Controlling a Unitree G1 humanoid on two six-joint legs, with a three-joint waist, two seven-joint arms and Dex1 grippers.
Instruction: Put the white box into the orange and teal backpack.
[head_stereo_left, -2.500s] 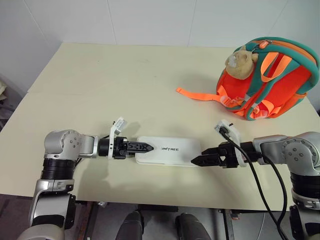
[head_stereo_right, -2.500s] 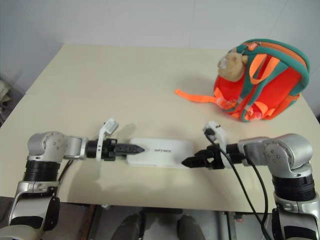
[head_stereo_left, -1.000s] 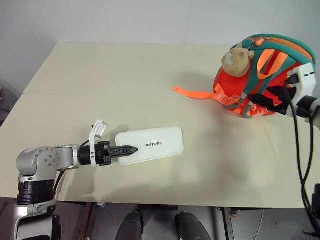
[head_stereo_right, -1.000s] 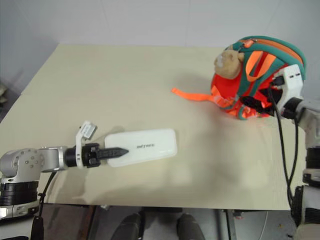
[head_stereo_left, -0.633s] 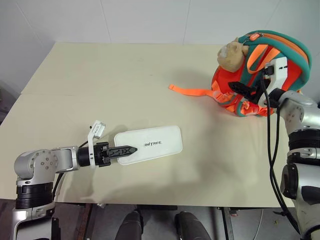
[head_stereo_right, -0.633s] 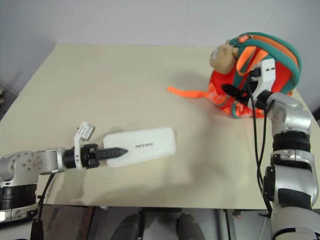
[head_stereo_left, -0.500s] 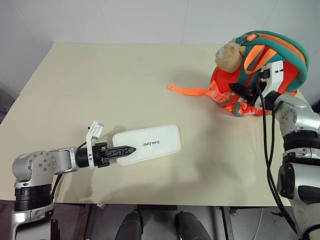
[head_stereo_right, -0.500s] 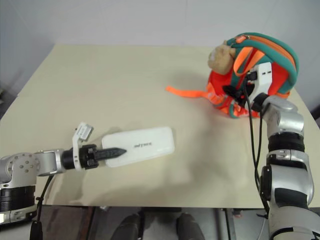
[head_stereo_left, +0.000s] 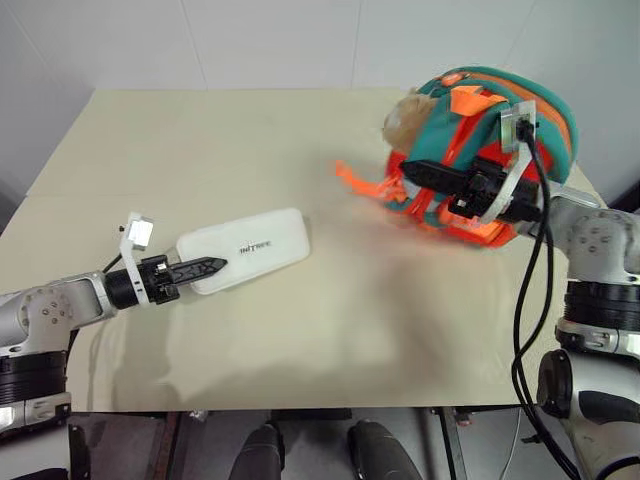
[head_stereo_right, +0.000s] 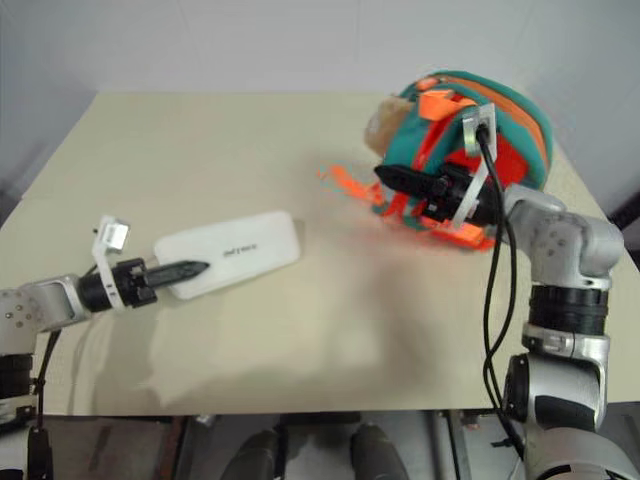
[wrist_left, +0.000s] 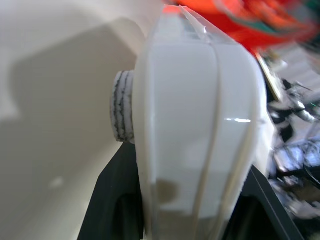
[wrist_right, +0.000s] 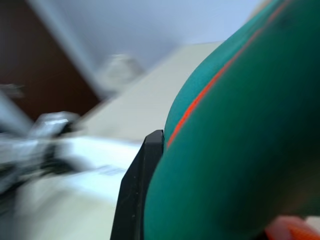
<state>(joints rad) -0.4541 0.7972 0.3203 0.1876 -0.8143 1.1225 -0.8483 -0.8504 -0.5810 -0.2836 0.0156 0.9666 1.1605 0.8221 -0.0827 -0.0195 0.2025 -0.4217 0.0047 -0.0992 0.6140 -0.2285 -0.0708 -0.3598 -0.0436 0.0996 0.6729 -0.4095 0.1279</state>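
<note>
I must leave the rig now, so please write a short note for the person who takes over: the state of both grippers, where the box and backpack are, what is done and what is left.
Left gripper: shut on one short end of the white box, which is over the table on the robot's left.
Right gripper: shut on the front of the orange and teal backpack, on a teal strap; it holds the backpack.
Backpack: at the table's far right, plush toy on its left side.
Done: box and backpack gripped.
Left: open the backpack, bring the box over, put it inside.
</note>
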